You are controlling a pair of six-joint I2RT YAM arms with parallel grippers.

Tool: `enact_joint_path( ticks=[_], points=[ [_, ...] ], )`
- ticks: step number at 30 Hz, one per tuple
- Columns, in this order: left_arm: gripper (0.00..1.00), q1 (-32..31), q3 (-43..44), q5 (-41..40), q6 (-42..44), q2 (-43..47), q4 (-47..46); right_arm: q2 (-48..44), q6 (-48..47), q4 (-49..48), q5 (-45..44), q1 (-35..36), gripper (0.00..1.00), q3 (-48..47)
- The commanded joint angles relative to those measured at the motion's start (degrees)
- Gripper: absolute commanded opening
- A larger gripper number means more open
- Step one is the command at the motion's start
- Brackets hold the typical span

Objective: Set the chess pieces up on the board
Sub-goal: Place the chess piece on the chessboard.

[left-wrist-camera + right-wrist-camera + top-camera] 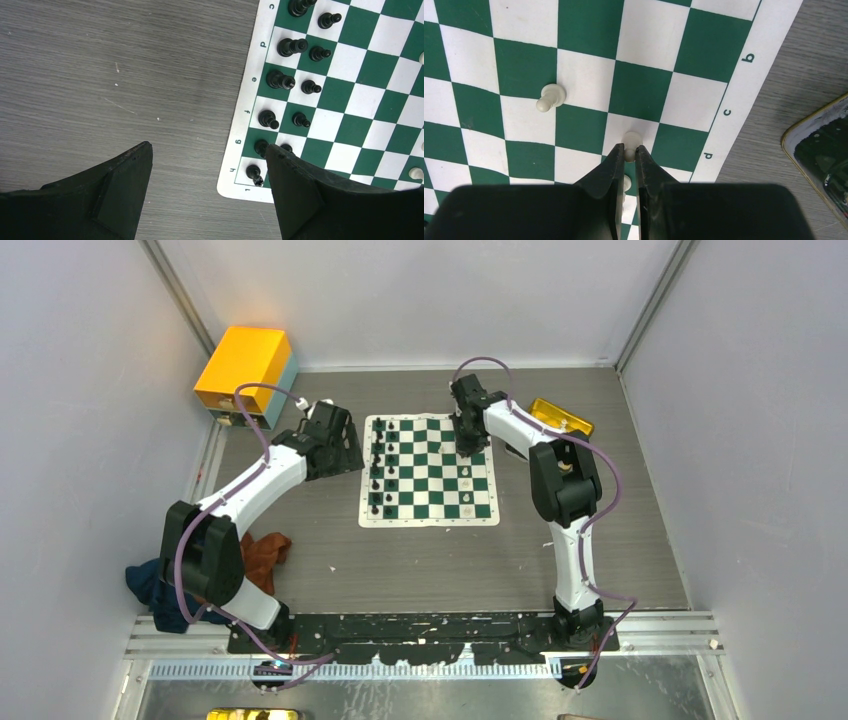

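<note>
The board lies mid-table, a green and white checked mat. Black chess pieces stand in two files along its left side, seen closer in the left wrist view. A few cream-white pieces stand on the right side. My right gripper is shut on the head of a white pawn, which stands on a white square near the d mark. Another white pawn stands to its left, and a third shows between the fingers. My left gripper hangs open over bare table beside the board's corner, holding nothing.
A translucent yellow tray sits just right of the board, with a separate dark tray's rim in the right wrist view. An orange-yellow box stands at the back left. Rust and blue cloths lie beside the left arm's base.
</note>
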State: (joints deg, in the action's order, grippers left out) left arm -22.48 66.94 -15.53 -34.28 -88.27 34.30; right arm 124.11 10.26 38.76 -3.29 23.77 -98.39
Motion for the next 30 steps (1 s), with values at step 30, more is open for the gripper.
enact_joint_path(
  ticks=[30],
  points=[
    [0.84,0.2,0.5,-0.3,-0.4,1.4,-1.7,-1.6,-2.5,-0.3,1.3,2.4,0.39,-7.4]
  ],
)
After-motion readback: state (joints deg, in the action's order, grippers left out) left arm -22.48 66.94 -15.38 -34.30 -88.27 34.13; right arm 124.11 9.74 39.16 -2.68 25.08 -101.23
